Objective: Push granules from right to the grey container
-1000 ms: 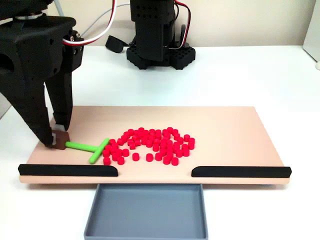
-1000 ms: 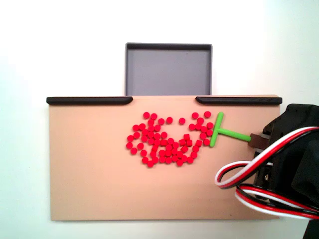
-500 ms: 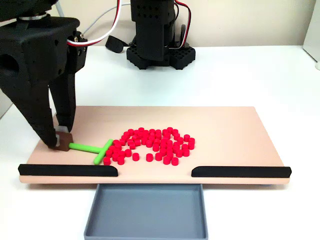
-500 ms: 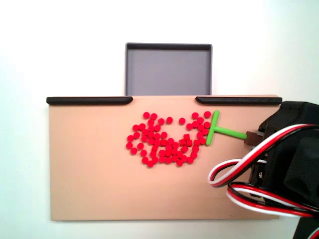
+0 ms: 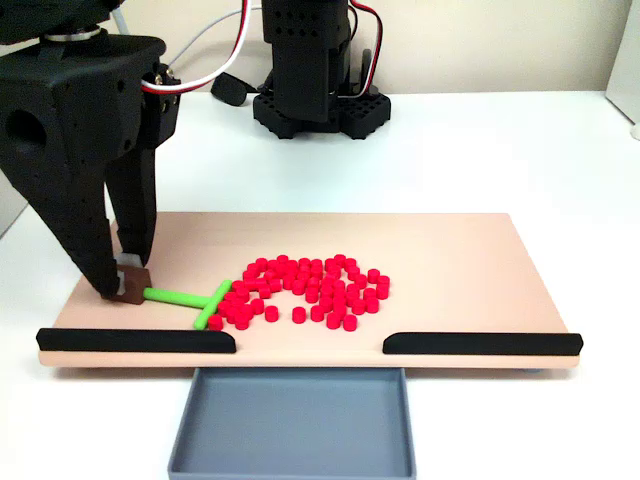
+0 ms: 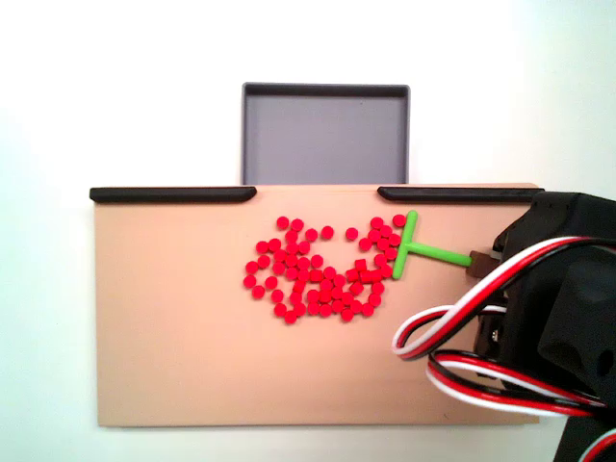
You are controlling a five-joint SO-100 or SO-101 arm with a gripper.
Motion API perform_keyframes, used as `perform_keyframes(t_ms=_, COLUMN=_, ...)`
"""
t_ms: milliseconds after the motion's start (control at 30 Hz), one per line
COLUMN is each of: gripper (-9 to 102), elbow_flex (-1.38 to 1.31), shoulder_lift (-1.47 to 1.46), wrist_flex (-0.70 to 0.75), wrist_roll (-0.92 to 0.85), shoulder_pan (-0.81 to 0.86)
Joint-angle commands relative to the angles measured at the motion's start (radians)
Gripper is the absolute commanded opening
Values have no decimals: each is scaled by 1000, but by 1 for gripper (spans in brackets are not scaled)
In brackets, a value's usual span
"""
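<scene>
Position of the green T-shaped plastic pusher stick [image 5: 188, 300] [image 6: 418, 248] has changed since the frame one second earlier: in both fixed views the crossbar has advanced toward the pile and now touches its nearest pellets. The black two-finger hand [image 5: 124, 281] [image 6: 483, 258] has moved with it and is closed on the small brown block at the stick's handle end.

Bright red cylindrical plastic granules [image 5: 305, 290] [image 6: 322, 274], several dozen and too many to count exactly, lie in one loose cluster near the middle of the tan rectangular board [image 5: 460, 260] [image 6: 173, 327]. All of them are on the board.

Two black strips [image 5: 135, 340] [image 5: 480, 343] [image 6: 173, 193] [image 6: 460, 193] run along the board's edge beside the tray, with an open gap between them. One shallow slate-grey rectangular container [image 5: 290, 420] [image 6: 324, 135] sits just beyond that gap on the white desk [image 5: 500, 150] [image 6: 58, 96], its floor bare. The cluster lies near the gap. Bare board extends on the side of the pile away from the stick.
</scene>
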Motion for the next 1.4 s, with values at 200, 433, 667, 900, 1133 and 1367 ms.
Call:
perform_keyframes(t_ms=200, gripper=0, elbow_flex=-11, shoulder_lift=-3, wrist_flex=2, wrist_roll=-160, shoulder_pan=-18)
perform_keyframes(t_ms=433, gripper=0, elbow_flex=-11, shoulder_lift=-3, wrist_flex=2, wrist_roll=-160, shoulder_pan=-25)
perform_keyframes(t_ms=667, gripper=0, elbow_flex=-11, shoulder_lift=-5, wrist_flex=2, wrist_roll=-156, shoulder_pan=-31)
perform_keyframes(t_ms=900, gripper=0, elbow_flex=-11, shoulder_lift=-5, wrist_flex=2, wrist_roll=-140, shoulder_pan=-38)
perform_keyframes(t_ms=1133, gripper=0, elbow_flex=-11, shoulder_lift=-3, wrist_flex=2, wrist_roll=-110, shoulder_pan=-43)
perform_keyframes(t_ms=1367, gripper=0, elbow_flex=-11, shoulder_lift=-5, wrist_flex=2, wrist_roll=-74, shoulder_pan=-44)
